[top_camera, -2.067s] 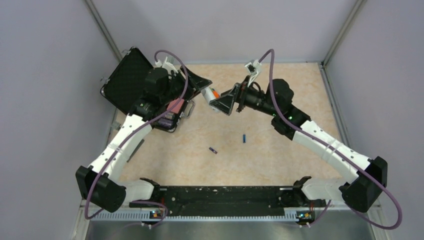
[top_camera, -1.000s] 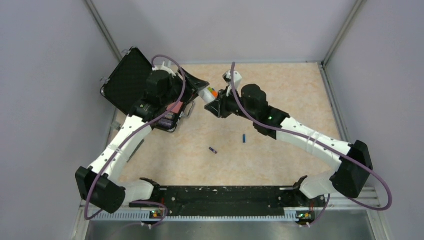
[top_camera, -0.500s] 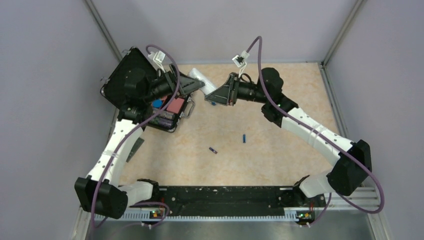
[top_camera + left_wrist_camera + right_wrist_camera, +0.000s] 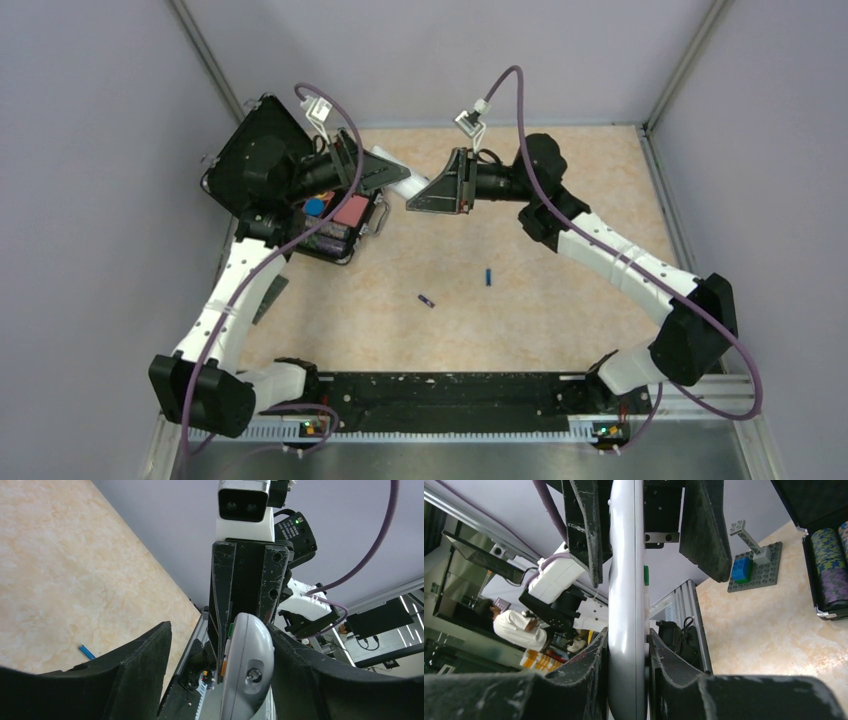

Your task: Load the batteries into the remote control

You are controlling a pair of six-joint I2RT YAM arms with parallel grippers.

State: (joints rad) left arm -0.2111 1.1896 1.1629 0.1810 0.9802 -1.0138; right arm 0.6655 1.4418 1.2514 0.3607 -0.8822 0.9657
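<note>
Grey walls (image 4: 450, 60) close a beige table (image 4: 560, 200) on three sides, and both arms meet above its far part. The right gripper (image 4: 626, 645) is closed on the remote (image 4: 624, 580); its two fingers press the flat faces of the handset, which stands on edge in the air, off the table. The left gripper (image 4: 220, 627) stands wide around the other end of the remote; one finger is well clear of it, and for the other finger I cannot tell whether it touches; I judge that it has no hold. So the remote hangs on the right fingers alone, with its far end between the left jaws.

I think it is held like this, lifted between both grippers, so that one arm fixes the body while the other is free for the cover or for a battery; whether the battery cover is on or off, the views do not show. The blue battery (image 4: 489, 276) and the dark battery (image 4: 427, 301) lie on the table, nearer to the arm bases, apart from each other and well apart from both grippers; neither is loaded yet. An open black case (image 4: 255, 155) with chip stacks sits beside and below the left gripper; it has no part in the task, but the left arm must pass clear of it when it goes for a battery.
</note>
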